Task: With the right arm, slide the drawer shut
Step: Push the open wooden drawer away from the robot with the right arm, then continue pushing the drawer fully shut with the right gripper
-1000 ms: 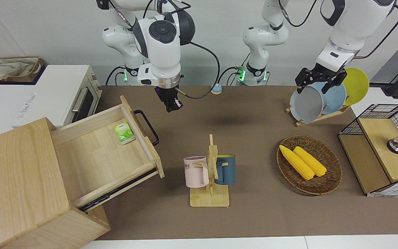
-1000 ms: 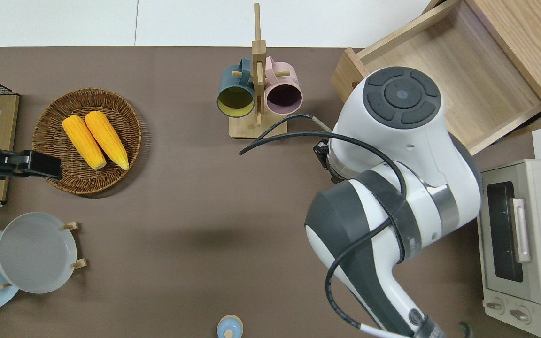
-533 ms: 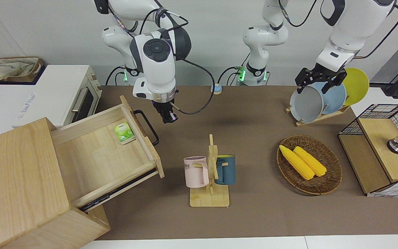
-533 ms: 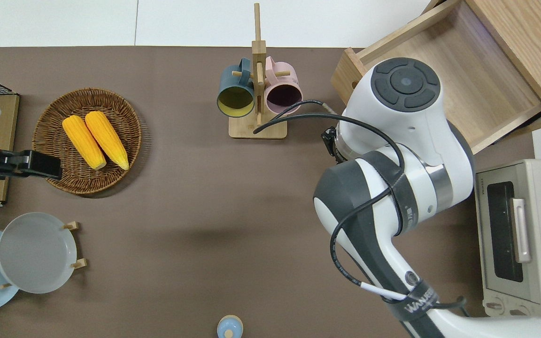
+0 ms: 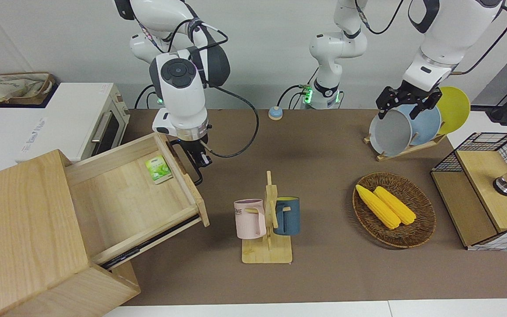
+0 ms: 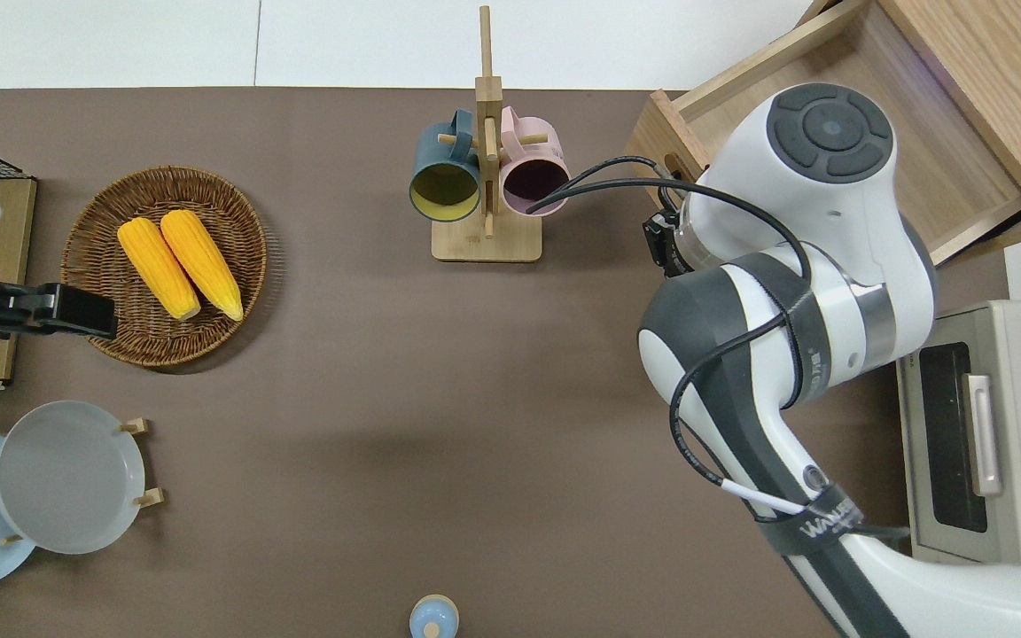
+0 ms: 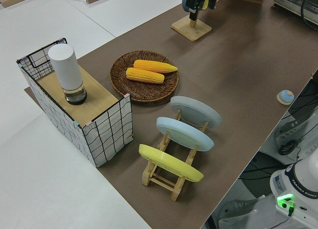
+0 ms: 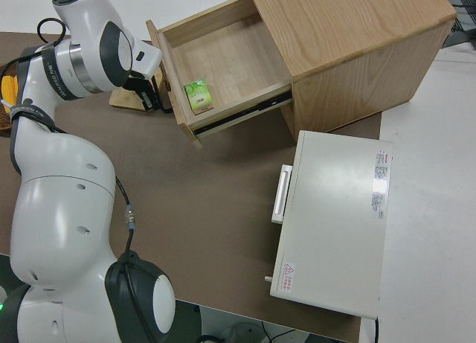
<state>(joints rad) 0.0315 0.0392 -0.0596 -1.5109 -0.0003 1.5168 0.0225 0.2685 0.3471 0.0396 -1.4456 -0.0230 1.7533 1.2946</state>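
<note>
Notably, the light-wood cabinet (image 5: 24, 233) occupied the right arm's end of the table, farther from the robots than the white toaster oven (image 5: 73, 119). The drawer (image 5: 134, 193) stood pulled well out of the cabinet, its front facing the middle of the table, and a small green packet (image 5: 158, 169) lay inside it near the front panel. The right arm (image 5: 181, 94) reached down in front of the drawer, and the right gripper (image 5: 200, 159) sat at the black bar handle (image 5: 190, 163) on the drawer front, at the handle's end nearer the robots; contact could not be confirmed. Whether its fingers were apart or together could not be determined. The left arm (image 5: 438, 44) was parked, and the fingers of the left gripper (image 5: 405, 100) were apart. A mug rack (image 5: 267, 229) carrying a pink mug (image 5: 250, 219) and a blue mug (image 5: 287, 215) stood near the drawer front, toward the middle of the table.
</note>
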